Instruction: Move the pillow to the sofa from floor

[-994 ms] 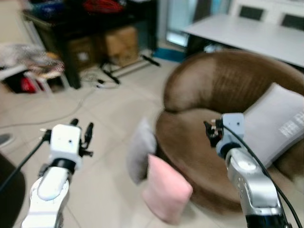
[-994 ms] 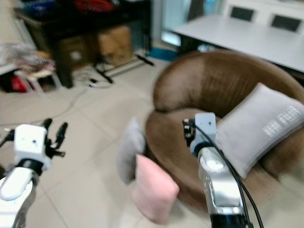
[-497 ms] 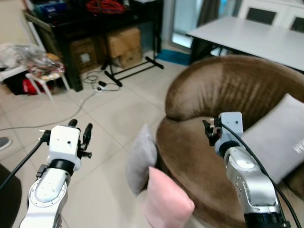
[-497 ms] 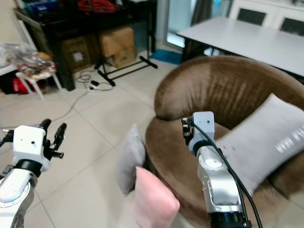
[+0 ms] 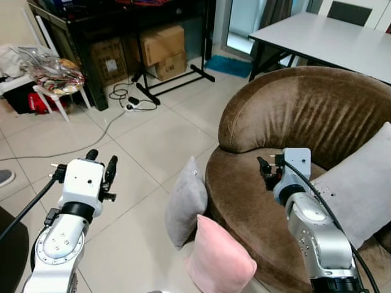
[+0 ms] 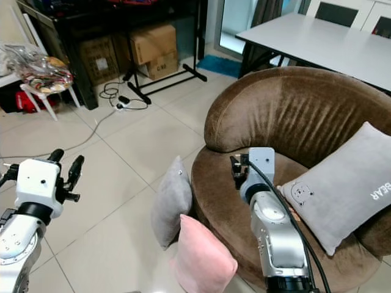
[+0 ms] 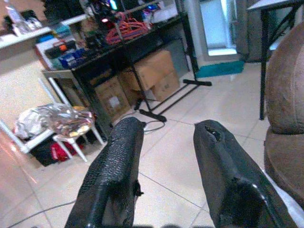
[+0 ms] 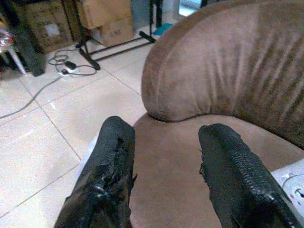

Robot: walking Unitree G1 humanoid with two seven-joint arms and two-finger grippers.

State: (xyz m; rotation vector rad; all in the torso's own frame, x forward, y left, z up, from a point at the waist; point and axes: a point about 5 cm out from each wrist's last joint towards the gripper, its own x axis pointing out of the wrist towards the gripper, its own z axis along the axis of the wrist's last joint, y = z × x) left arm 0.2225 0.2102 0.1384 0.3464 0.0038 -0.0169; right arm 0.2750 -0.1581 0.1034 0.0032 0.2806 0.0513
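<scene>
Two pillows (image 5: 201, 238) (on the floor) lean against the sofa (image 5: 287, 116).

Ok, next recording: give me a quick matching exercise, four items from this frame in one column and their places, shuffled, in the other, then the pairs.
Items:
1. pink pillow
2. grey bear pillow
3. right pincer
4. cardboard boxes

Places:
A. under the black table
B. on the floor, leaning against the sofa's front
C. on the sofa seat, propped against its back
D. open, above the sofa seat

Pairs: 1-B, 2-C, 3-D, 4-A
</scene>
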